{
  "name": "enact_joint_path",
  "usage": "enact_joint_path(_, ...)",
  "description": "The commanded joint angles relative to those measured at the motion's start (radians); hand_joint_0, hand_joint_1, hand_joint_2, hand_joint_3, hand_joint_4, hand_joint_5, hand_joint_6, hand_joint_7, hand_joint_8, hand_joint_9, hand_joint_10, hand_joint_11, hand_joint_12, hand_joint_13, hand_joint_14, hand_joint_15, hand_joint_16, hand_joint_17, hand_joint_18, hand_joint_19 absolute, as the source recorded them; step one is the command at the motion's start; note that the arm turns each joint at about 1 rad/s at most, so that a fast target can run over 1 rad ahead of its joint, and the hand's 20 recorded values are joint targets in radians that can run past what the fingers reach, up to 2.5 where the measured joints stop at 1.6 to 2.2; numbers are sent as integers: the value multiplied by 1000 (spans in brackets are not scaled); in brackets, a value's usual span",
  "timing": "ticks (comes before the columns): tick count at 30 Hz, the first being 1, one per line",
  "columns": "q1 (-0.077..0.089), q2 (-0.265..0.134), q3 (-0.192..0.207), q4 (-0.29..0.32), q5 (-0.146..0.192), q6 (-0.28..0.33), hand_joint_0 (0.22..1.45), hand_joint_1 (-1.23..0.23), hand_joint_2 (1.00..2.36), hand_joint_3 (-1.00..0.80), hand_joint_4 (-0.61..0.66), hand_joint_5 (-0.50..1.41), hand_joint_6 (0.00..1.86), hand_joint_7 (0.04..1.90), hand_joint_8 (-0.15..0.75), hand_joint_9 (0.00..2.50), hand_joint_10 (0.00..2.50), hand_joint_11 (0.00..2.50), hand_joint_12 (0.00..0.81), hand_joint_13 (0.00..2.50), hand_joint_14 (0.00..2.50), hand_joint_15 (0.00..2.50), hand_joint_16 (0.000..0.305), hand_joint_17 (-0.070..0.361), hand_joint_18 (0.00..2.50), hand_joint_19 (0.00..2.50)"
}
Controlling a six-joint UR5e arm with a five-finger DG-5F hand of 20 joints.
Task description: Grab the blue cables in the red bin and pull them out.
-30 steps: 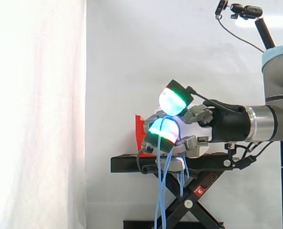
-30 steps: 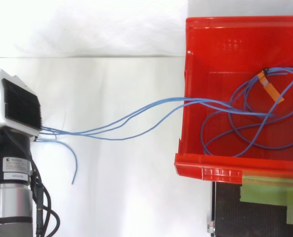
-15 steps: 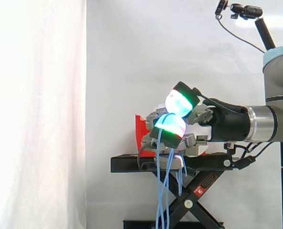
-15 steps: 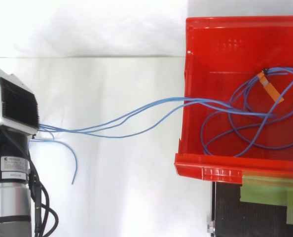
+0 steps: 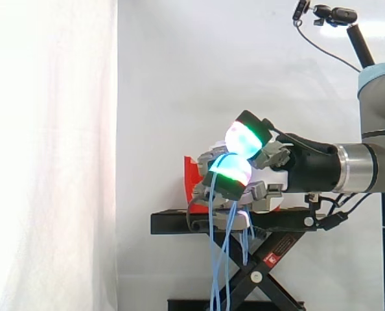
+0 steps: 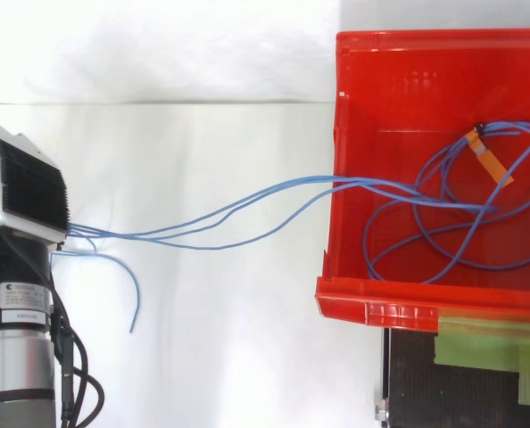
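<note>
The hand (image 5: 280,170) is closed on the blue cables (image 6: 247,207). In the side view its glowing pads (image 5: 243,138) curl together over a bunch of strands, which loop across the lower pad and hang down in front of the black stand (image 5: 173,223). From above, the hand (image 6: 22,189) sits well clear of the red bin (image 6: 354,292), off its left wall. Several strands run from it in a shallow sag to that wall, cross its rim and go inside, and one loose end droops below the hand.

This looks like the pulling-out step, only partly done. Most of the cable lies coiled in loops on the bin floor toward its right side, with an orange tag (image 6: 490,159) on a strand near the far right corner.

The next move calls for drawing the hand farther from the bin's left wall, and probably upward, until the slack is gone and the coils slide over the rim. The grip must hold. The loops may also snag on the rim and drag the bin along the stand.
</note>
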Motion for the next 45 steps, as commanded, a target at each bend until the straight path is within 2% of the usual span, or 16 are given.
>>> enact_joint_path(1,0,0,0,0,0,0,894,-928,1000,-1000,73,684,746,564,257,950,11,1317,294,1020,1678,1143,44,98,954,1222)
enact_joint_path(10,0,0,0,-2,2,34,905,-949,1000,-1000,63,584,986,463,256,934,11,1335,300,1011,1696,1124,44,98,947,1222)
enact_joint_path(14,0,0,0,-9,2,64,914,-956,1000,-1000,64,573,1015,450,254,945,10,1375,300,1007,1704,1117,44,98,943,1221)
enact_joint_path(21,0,0,0,-12,0,69,945,-954,1000,-1000,50,565,1055,420,240,977,0,1553,296,1004,1714,1107,43,98,954,1204)
enact_joint_path(24,0,0,0,-12,2,69,958,-952,1000,-1000,49,563,1062,416,235,962,120,1535,296,1006,1716,1107,44,98,960,1200)
enact_joint_path(29,0,0,0,-12,2,68,968,-949,1000,-1000,51,554,1083,407,238,950,163,1514,304,1004,1716,1117,44,98,972,1199)
enact_joint_path(36,0,0,0,-15,2,68,985,-979,1000,-987,52,482,1236,358,242,897,249,1497,302,986,1720,1128,44,100,968,1198)
enact_joint_path(38,0,0,0,-17,2,68,984,-982,1001,-971,50,470,1263,348,241,874,376,1480,305,976,1759,1135,44,99,968,1210)
enact_joint_path(39,0,0,0,-17,2,68,985,-984,1001,-965,52,463,1279,338,233,834,691,1383,299,965,1805,1116,44,99,968,1206)
enact_joint_path(40,0,0,0,-17,2,68,985,-985,1001,-959,55,461,1286,334,234,818,827,1364,299,962,1812,1129,44,99,972,1206)
enact_joint_path(43,0,0,0,-17,2,68,989,-985,1001,-970,55,453,1307,321,238,730,1605,1161,307,949,1901,1082,44,98,977,1196)
enact_joint_path(45,0,0,0,-17,2,68,991,-982,1001,-975,56,447,1316,320,234,691,1892,1085,304,941,1955,1062,44,98,981,1195)
